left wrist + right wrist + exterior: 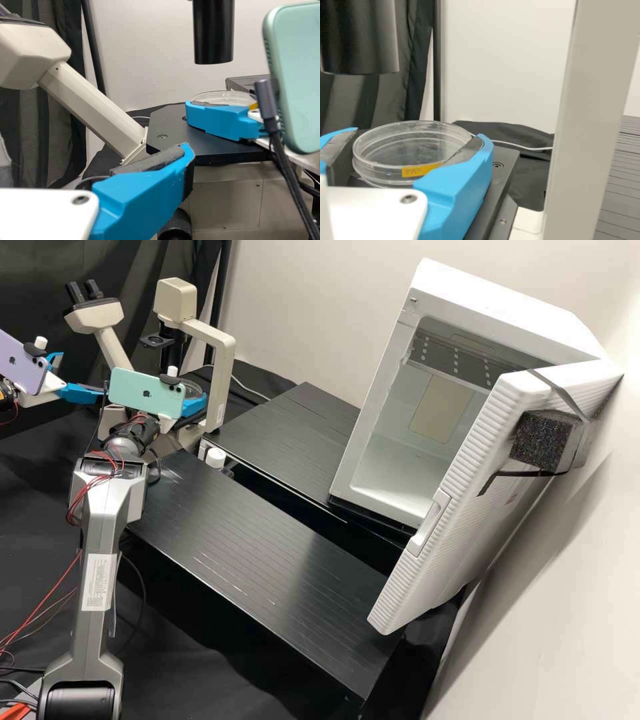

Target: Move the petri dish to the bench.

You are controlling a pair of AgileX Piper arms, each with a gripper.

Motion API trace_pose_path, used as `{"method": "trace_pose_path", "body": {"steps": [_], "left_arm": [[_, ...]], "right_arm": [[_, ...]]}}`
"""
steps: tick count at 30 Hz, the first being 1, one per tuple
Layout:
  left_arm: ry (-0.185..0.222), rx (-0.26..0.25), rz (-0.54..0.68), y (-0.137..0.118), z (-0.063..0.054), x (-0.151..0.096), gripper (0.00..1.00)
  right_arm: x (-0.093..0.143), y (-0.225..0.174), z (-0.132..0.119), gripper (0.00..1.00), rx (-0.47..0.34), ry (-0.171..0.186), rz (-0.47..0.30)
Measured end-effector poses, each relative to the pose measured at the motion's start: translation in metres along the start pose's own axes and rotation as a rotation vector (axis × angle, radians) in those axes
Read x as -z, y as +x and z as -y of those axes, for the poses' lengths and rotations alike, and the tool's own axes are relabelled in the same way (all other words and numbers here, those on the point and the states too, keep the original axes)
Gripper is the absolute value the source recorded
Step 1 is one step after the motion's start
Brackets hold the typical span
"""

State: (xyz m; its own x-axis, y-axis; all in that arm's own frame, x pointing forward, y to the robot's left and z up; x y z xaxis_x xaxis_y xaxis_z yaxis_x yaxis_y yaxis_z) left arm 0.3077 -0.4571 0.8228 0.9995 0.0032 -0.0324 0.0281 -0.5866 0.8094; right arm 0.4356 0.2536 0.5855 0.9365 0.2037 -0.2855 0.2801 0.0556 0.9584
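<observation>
The right gripper (189, 391) clasps the round petri dish (410, 146) level between its jaws, yellow label (421, 169) wristward; the left gripper (83, 376) gapes.

A laboratory, with its microscope (225, 367) and petri dish (412, 150).

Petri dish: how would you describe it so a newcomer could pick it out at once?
Find the pale microscope, then its flat black stage. There, between the blue fingers of the right gripper, is the petri dish: shallow, round and clear. Its see-through wall and yellow label set it apart from the stage and fingers.
</observation>
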Motion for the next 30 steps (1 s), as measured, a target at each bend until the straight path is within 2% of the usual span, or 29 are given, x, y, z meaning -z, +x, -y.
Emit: {"method": "trace_pose_path", "body": {"steps": [6, 10, 14, 17, 21, 25, 27, 30], "left_arm": [[0.0, 0.0, 0.0, 0.0, 0.0, 0.0, 1.0], [0.0, 0.0, 0.0, 0.0, 0.0, 0.0, 1.0], [0.0, 0.0, 0.0, 0.0, 0.0, 0.0, 1.0], [0.0, 0.0, 0.0, 0.0, 0.0, 0.0, 1.0], [0.0, 0.0, 0.0, 0.0, 0.0, 0.0, 1.0], [0.0, 0.0, 0.0, 0.0, 0.0, 0.0, 1.0], [0.0, 0.0, 0.0, 0.0, 0.0, 0.0, 1.0], [0.0, 0.0, 0.0, 0.0, 0.0, 0.0, 1.0]], "right_arm": [[-0.003, -0.011, -0.004, 0.0, 0.02, 0.003, -0.029], [-0.002, -0.025, -0.009, 0.0, 0.038, 0.026, -0.053], [0.002, -0.039, -0.019, 0.0, 0.022, 0.046, -0.076], [0.002, -0.051, -0.025, 0.0, 0.029, 0.065, -0.069], [-0.002, -0.071, -0.033, 0.0, 0.013, 0.053, -0.064], [-0.008, -0.095, -0.042, 0.0, -0.039, 0.039, -0.069], [-0.009, -0.111, -0.046, 0.0, -0.065, 0.024, -0.078], [-0.015, -0.137, -0.052, 0.0, -0.12, -0.018, -0.084]]}}
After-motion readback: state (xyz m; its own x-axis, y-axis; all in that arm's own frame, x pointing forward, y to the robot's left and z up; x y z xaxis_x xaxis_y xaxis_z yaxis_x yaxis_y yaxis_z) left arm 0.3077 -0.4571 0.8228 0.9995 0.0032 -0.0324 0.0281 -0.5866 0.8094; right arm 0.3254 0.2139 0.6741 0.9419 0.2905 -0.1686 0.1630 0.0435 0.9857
